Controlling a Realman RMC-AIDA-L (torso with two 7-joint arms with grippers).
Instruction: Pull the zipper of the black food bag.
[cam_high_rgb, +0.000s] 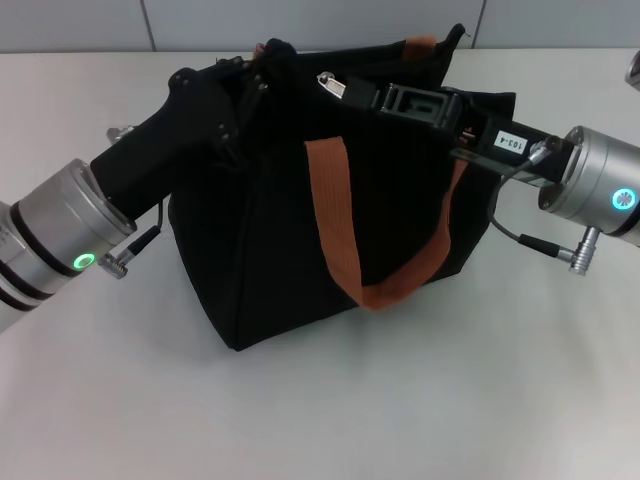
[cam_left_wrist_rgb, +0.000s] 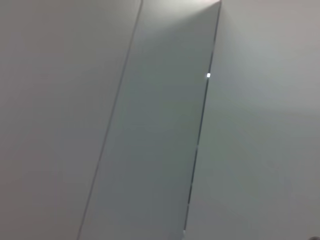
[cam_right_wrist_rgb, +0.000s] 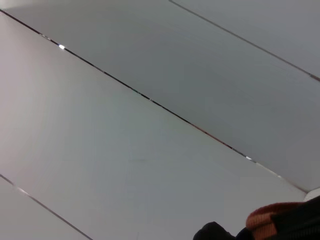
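Flanking black food bag (cam_high_rgb: 300, 240), left gripper (cam_high_rgb: 262, 62), right gripper (cam_high_rgb: 335, 86), jaws obscured

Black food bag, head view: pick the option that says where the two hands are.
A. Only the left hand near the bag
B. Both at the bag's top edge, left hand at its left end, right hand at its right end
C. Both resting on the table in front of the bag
B: the left hand reaches the top of the black food bag at its left end, and the right hand reaches in from the right beside the silver zipper.

A lab-like room: bare white table (cam_high_rgb: 320, 420) before plain grey wall panels (cam_right_wrist_rgb: 150, 75).
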